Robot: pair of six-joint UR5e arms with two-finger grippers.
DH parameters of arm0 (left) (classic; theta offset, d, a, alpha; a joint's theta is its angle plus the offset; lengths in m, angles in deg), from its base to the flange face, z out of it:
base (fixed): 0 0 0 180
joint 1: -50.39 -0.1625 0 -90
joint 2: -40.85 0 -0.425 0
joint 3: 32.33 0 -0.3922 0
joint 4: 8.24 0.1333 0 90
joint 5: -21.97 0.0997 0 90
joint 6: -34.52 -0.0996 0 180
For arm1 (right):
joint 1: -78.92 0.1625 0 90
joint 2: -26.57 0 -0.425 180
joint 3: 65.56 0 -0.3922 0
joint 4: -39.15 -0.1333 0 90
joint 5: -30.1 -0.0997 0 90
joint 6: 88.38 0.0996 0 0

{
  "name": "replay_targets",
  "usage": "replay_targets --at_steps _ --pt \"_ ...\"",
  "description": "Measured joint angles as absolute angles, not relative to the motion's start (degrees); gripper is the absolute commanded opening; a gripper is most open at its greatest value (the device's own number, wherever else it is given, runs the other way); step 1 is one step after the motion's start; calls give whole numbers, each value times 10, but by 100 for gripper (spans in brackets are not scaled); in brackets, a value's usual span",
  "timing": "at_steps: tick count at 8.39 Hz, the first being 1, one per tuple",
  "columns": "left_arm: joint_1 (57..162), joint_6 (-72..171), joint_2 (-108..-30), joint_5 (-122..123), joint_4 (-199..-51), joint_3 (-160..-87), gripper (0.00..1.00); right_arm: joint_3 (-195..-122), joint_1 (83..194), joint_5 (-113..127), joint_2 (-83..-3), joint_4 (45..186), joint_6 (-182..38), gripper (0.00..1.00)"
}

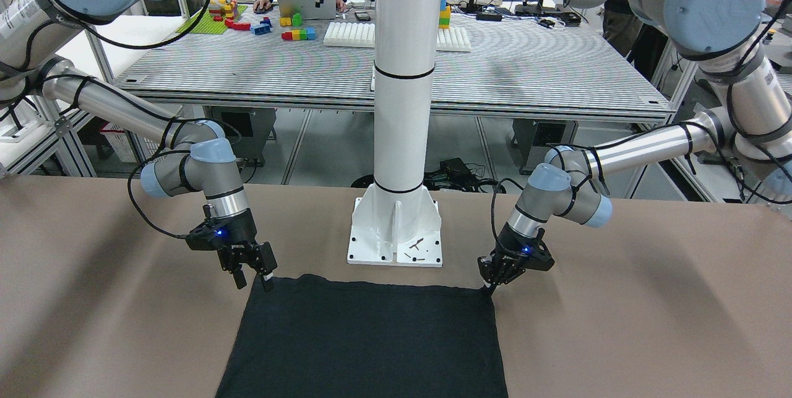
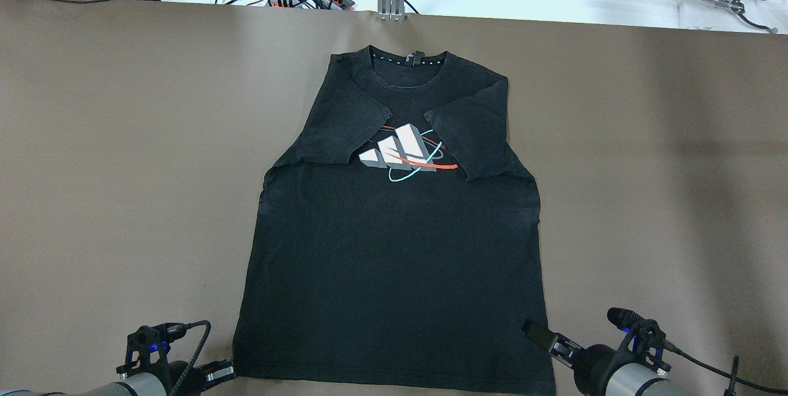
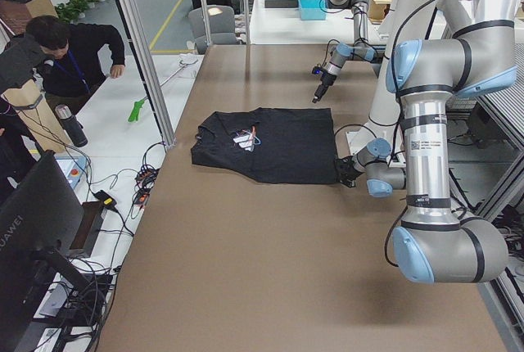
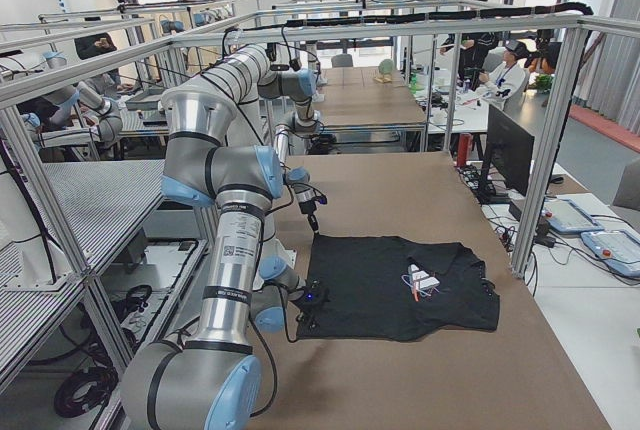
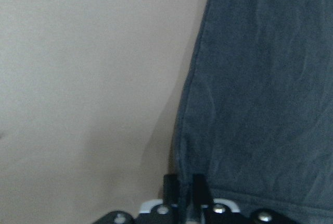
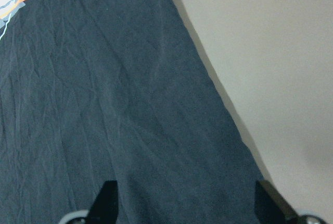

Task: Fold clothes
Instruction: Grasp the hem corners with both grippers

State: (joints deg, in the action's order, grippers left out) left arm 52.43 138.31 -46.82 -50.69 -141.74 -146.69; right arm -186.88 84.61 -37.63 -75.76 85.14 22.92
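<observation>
A black T-shirt (image 2: 394,273) with a white, red and cyan logo lies flat on the brown table (image 2: 123,168), sleeves folded in over the chest. My left gripper (image 1: 492,286) is shut on the shirt's bottom hem corner. In the left wrist view (image 5: 182,187) the fabric edge runs between the closed fingers. My right gripper (image 1: 253,282) is open just above the other bottom corner. In the right wrist view (image 6: 187,203) its fingers stand wide apart over the shirt's side edge and hold nothing.
The white pillar's base (image 1: 396,234) stands on the table just behind the hem, between the two arms. Bare brown table lies on both sides of the shirt (image 1: 371,336). An operator (image 3: 61,57) stands beyond the table's far edge.
</observation>
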Motion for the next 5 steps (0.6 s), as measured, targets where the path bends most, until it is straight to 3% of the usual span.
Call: replay_targets --at_steps 4,5 --pt "524 1382 -473 -505 -1417 -1467 0 -1845 798 -351 -771 860 241 86" --pt "524 1382 -473 -505 -1417 -1467 0 -1837 786 -342 -774 861 245 74"
